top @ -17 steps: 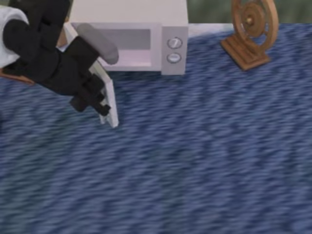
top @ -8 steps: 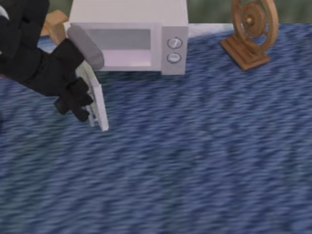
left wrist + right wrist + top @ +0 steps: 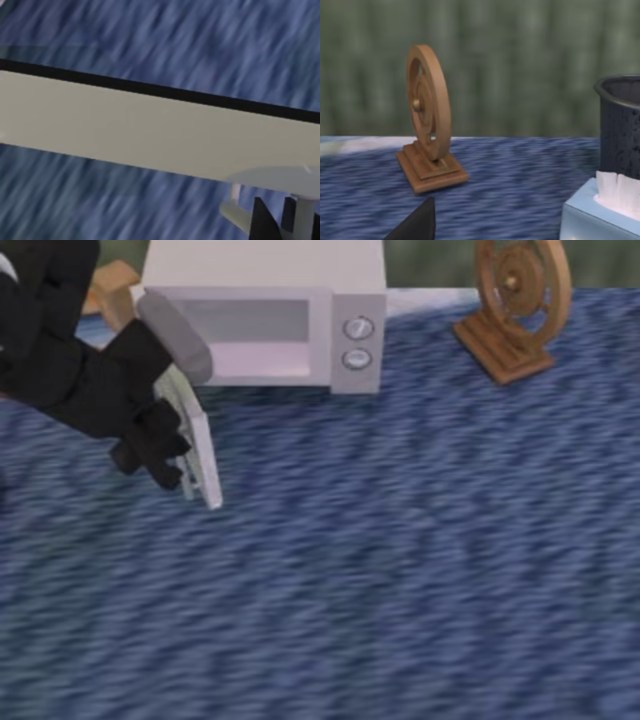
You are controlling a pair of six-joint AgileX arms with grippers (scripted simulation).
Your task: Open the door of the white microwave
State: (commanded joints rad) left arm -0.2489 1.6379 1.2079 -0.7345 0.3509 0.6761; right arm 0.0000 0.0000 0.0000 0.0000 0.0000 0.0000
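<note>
The white microwave (image 3: 265,265) stands at the table's back, its two knobs (image 3: 357,343) on the right strip and its pale inside showing. Its door (image 3: 205,455) is swung far out toward the front left and is seen edge-on. My left gripper (image 3: 180,472) is at the door's free end, shut on the door's handle. In the left wrist view the door's pale edge (image 3: 150,130) crosses the picture, and dark fingers (image 3: 262,222) sit by the handle bar (image 3: 237,215). My right gripper (image 3: 420,222) is out of the top view, parked to the right; only a dark tip shows.
A wooden wheel ornament (image 3: 515,305) stands at the back right, also in the right wrist view (image 3: 427,120). A dark bin (image 3: 620,125) and a blue tissue box (image 3: 602,210) are near the right arm. A wooden object (image 3: 110,290) sits behind the left arm.
Over the last second my left gripper pulled the door's free end further left, opening it wider. In the last half second nothing visibly moved.
</note>
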